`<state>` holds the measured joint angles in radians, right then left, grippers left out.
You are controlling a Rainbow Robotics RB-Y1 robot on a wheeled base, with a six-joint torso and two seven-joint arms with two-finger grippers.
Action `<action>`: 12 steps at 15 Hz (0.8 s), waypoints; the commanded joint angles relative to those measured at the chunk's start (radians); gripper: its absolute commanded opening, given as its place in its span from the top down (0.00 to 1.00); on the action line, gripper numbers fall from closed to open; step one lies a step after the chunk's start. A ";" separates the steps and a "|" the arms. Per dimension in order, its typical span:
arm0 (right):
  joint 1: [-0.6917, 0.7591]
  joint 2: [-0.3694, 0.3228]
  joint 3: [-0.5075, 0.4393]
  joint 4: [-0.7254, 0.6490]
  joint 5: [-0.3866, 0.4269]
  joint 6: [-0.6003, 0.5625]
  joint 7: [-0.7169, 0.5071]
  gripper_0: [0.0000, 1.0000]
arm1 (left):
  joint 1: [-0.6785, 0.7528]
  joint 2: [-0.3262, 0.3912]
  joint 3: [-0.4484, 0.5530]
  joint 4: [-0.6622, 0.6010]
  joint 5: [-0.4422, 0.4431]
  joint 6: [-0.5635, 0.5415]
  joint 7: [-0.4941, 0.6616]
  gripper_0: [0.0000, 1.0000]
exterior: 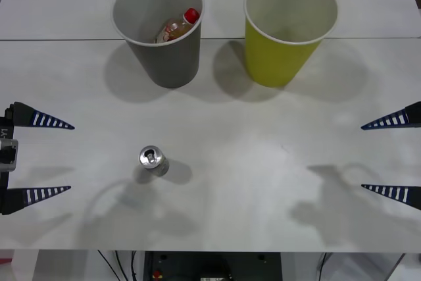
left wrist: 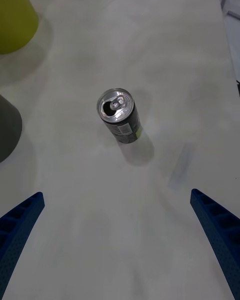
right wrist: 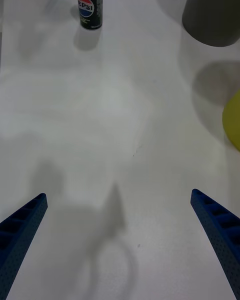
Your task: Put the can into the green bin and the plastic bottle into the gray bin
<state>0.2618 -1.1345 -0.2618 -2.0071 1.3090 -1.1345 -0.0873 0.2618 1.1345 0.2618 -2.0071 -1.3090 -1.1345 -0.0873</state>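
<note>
The can [exterior: 153, 160] stands upright on the white table, left of centre, its silver pull-tab top [left wrist: 116, 105] up and its logo [right wrist: 86, 4] facing the right arm. The gray bin [exterior: 160, 31] stands at the back left with the plastic bottle [exterior: 177, 27] lying inside, red cap up. To the right of it stands the green bin [exterior: 287, 27], nothing showing inside. My left gripper [exterior: 52, 157] is open at the left edge, level with the can and apart from it. My right gripper [exterior: 381, 156] is open at the right edge, far from everything.
The white table [exterior: 263, 162] runs wide between the two grippers, and a seam crosses it behind the bins. Its front edge lies close below the grippers, with cables and dark base parts [exterior: 210, 268] under it.
</note>
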 commanded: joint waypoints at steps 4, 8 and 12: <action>0.000 0.000 0.000 0.000 0.000 0.000 0.000 0.00 | -0.013 -0.032 -0.019 0.016 -0.004 -0.014 0.001 0.00; 0.000 0.000 0.000 0.000 0.000 0.000 0.000 0.00 | -0.022 -0.055 -0.019 0.045 0.010 -0.018 0.009 0.00; 0.000 0.000 0.000 0.000 0.000 0.000 0.000 0.00 | -0.062 -0.130 -0.064 0.139 0.054 -0.048 -0.002 0.00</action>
<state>0.2618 -1.1345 -0.2618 -2.0073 1.3090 -1.1345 -0.0873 0.2122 1.0137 0.2211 -1.8970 -1.2729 -1.1813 -0.0854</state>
